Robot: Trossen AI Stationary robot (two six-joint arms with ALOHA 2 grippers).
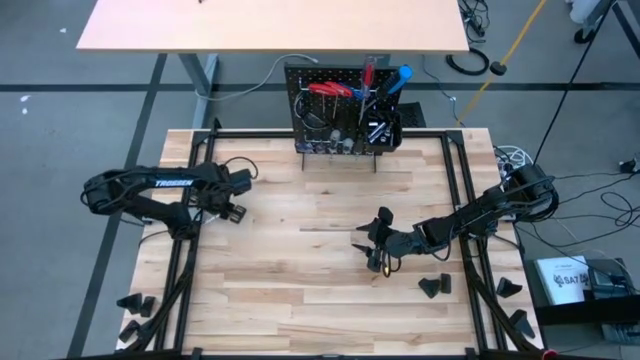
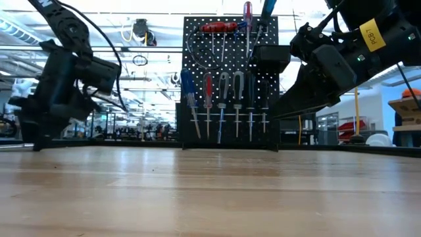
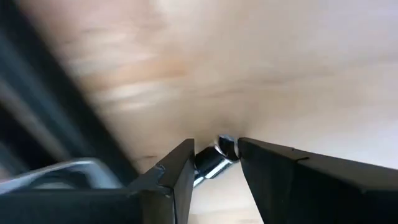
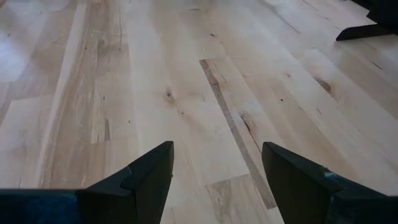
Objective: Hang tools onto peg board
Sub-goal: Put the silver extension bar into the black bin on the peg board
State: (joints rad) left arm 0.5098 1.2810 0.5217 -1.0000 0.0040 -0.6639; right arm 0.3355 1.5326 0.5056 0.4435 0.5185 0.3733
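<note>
The left tool (image 3: pixel 214 171) sits low over the left side of the bench (image 1: pixel 300 270), clamped on a small silver metal bit (image 3: pixel 217 158) between its fingers. The right tool (image 4: pixel 214 180) hovers over the bench's middle right, fingers apart with only bare wood between them. The peg board (image 1: pixel 345 110) stands upright at the far edge, with red and blue screwdrivers (image 2: pixel 208 99) hanging in a row and red pliers (image 2: pixel 219 27) near its top. Black wedge blocks (image 1: pixel 433 287) lie near the right arm

Robotics lab, framed wooden table (image 1: pixel 300 270), floor cables (image 1: pixel 610 195), ceiling strip lights (image 2: pixel 20 29)
</note>
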